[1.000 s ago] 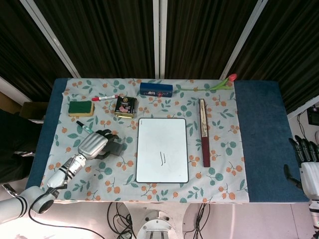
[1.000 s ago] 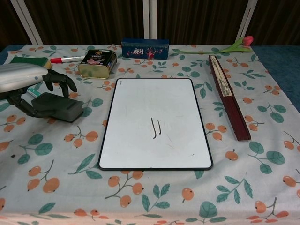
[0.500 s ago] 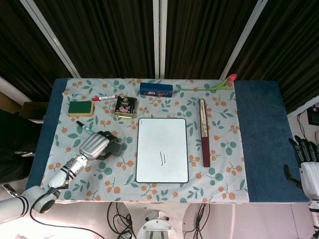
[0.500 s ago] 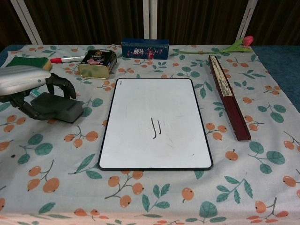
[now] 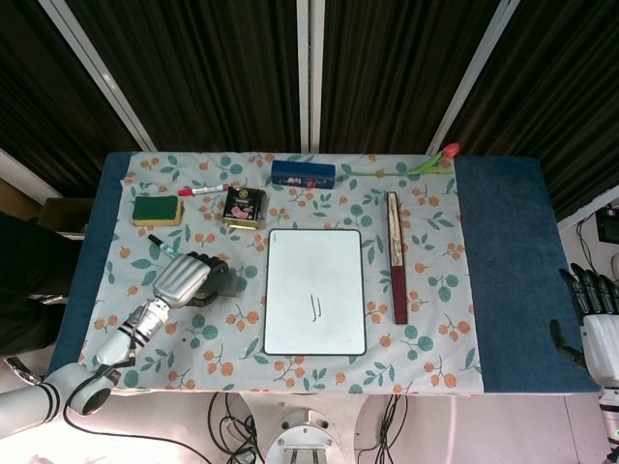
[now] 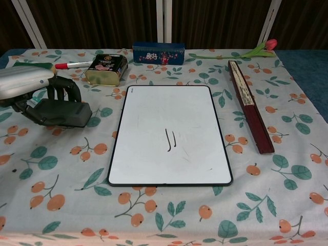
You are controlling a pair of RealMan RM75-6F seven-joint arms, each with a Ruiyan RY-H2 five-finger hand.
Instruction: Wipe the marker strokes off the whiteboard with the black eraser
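The whiteboard [image 5: 315,290] [image 6: 169,102] lies flat at the table's middle, with two short black marker strokes [image 5: 315,307] [image 6: 170,139] below its centre. The black eraser [image 5: 224,286] [image 6: 64,114] sits on the cloth left of the board. My left hand [image 5: 184,277] [image 6: 31,87] covers it, fingers curled down over its far edge and thumb at the near side, gripping it. My right hand [image 5: 592,309] hangs off the table's right edge, fingers apart and holding nothing; the chest view does not show it.
Along the back stand a green sponge [image 5: 157,209], a red marker [image 5: 203,189], a gold tin [image 6: 106,69] and a blue box [image 6: 158,53]. A folded fan [image 6: 250,105] lies right of the board, a tulip [image 6: 256,50] behind it. A green pen [image 5: 164,246] lies by my left hand.
My left hand's fingers have curled down and closed around the eraser, which has turned slightly under the grip. The right hand has not moved.
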